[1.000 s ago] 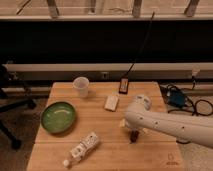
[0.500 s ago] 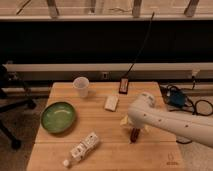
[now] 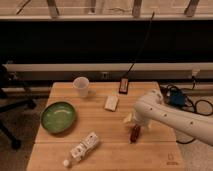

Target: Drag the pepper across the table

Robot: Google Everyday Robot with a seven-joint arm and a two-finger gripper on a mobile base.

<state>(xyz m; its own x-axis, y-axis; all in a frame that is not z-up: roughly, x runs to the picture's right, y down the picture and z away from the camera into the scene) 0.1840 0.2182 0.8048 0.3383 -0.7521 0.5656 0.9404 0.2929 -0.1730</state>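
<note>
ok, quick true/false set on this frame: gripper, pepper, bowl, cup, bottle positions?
1. The gripper is down at the pepper, on the right half of the table. True.
2. The green bowl sits at the table's right edge. False: it is on the left side.
3. The white cup stands upright near the far edge. True.
4. The plastic bottle stands upright. False: it lies on its side near the front edge.

Red-brown pepper (image 3: 134,134) beneath end effector (image 3: 134,125); green bowl (image 3: 59,118)
</note>
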